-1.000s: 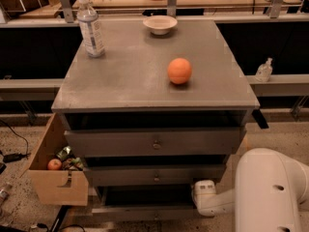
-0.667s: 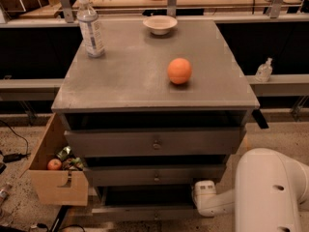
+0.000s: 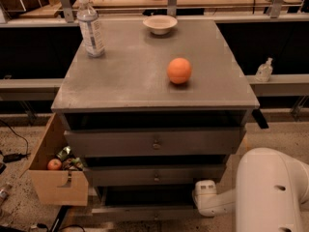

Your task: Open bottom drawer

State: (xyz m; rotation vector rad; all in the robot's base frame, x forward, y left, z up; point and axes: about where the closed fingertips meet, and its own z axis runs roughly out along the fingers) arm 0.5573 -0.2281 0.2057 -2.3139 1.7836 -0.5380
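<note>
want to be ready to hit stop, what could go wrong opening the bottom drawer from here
1. The claw sits low by the cabinet's right front corner, beside the bottom drawer; it might snag the middle drawer instead.
2. A hard tug might jolt the cabinet, rolling the orange or tipping the bottle.

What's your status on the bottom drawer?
Tool low right, beside bottom drawer. Drawer front barely visible, opening unclear. Cardboard box sits left of cabinet, apart.
</note>
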